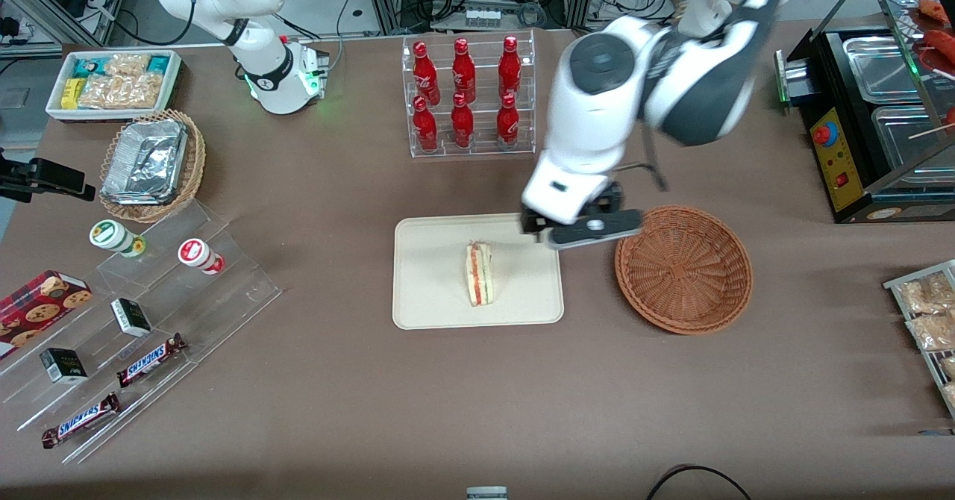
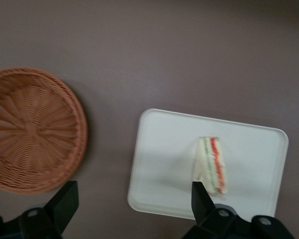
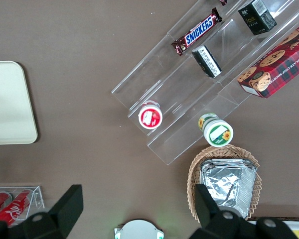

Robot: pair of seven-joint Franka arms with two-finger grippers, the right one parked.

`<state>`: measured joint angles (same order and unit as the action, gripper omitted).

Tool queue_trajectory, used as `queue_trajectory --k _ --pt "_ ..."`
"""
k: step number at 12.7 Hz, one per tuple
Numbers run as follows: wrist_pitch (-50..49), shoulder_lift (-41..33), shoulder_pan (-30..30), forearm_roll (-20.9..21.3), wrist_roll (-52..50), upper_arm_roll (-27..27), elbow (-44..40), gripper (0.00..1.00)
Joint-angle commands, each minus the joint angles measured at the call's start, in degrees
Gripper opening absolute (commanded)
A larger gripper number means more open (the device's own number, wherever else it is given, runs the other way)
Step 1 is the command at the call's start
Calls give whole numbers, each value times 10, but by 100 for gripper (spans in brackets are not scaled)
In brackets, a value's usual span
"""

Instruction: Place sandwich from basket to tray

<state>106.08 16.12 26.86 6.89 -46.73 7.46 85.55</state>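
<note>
The end effector (image 2: 132,199) hangs with its fingers spread wide apart and holding nothing, above the tray's (image 1: 433,298) edge nearest the basket (image 1: 683,269). The sandwich (image 1: 480,273) stands on the tray below it, clear of both fingers; the basket sits just beside.

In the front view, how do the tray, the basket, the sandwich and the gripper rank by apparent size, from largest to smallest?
1. Tray.
2. Basket, slightly smaller.
3. Gripper, open above the tray's edge; it is nearer the camera, so unsure.
4. Sandwich, on the tray.
</note>
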Motion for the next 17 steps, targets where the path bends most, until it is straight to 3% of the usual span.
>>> queue_trajectory --k 1,6,10,14,17 --pt "-40 -70 -66 -29 92 4 52 100" --pt "-139 -138 -221 -52 312 3 53 100" --pt "-173 -165 -299 -52 421 3 54 100" --pt "-181 -166 -320 -56 438 3 49 100" --pt "-182 -149 -294 -51 451 -11 24 100"
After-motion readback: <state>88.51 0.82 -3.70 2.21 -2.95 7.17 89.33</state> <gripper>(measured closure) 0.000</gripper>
